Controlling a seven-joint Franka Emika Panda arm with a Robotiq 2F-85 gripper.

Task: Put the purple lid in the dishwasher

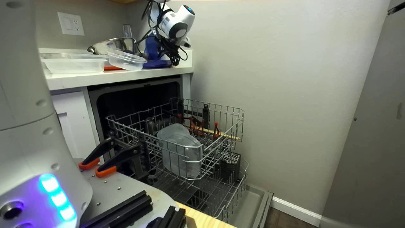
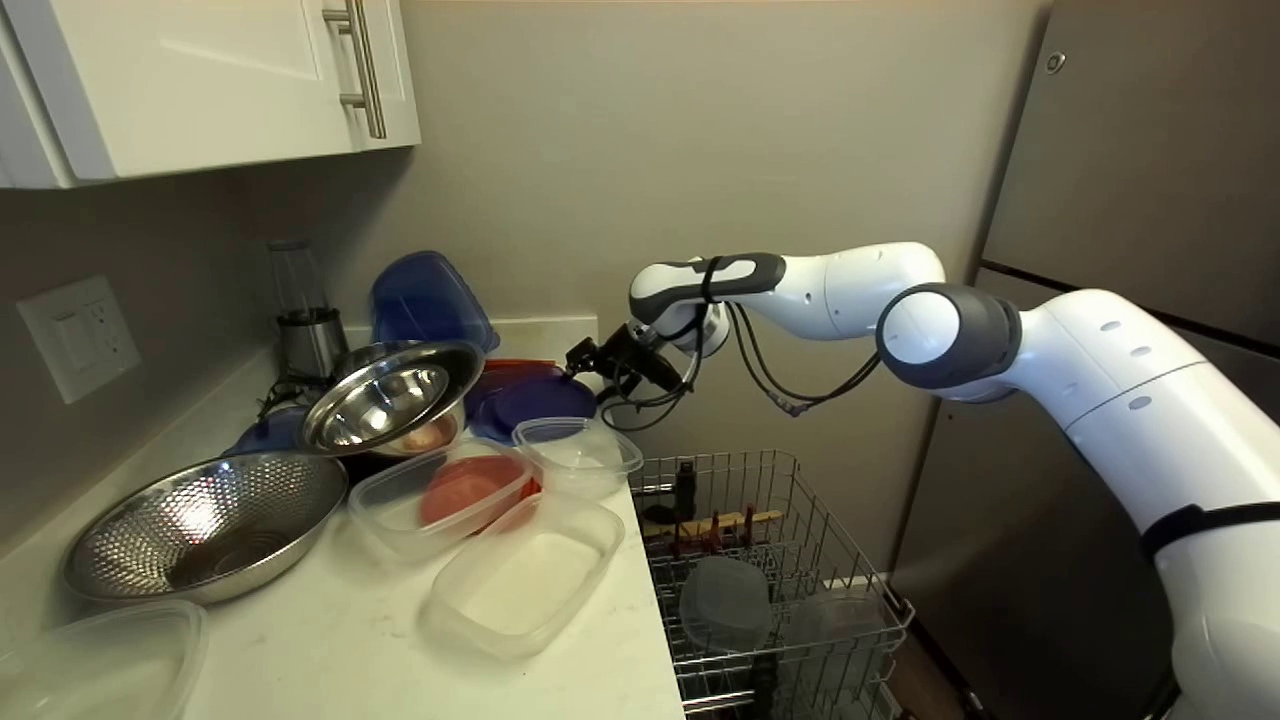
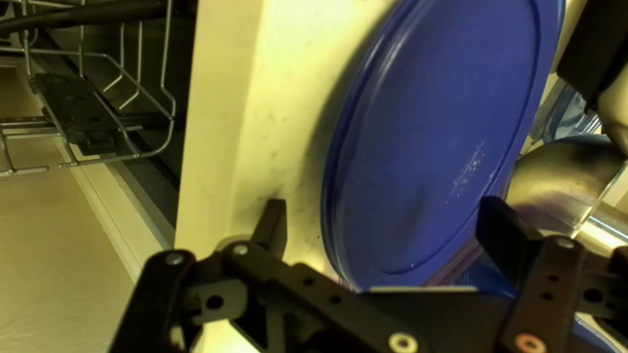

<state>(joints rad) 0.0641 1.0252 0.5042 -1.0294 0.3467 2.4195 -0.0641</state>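
Jaws spread wide nr purple lid [image 3: 441, 122] (contact unclear); d/washer rack [image 1: 152, 136] juts out below ctr [image 2: 390, 635].

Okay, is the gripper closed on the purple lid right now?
No, the wrist view shows the gripper standing wide open, with the purple lid visible through the broad gap.

The purple lid [image 3: 436, 127], a round disc with a raised rim and faint pale marks on its face, lies broad side up at the walled end of the countertop [image 2: 380, 650], near the front edge. Beneath the countertop the dishwasher [image 1: 136, 99], dark inside, stands open: door [image 1: 251, 202] lowered, upper wire rack [image 1: 202, 147] and lower wire rack [image 1: 224, 208] drawn out.
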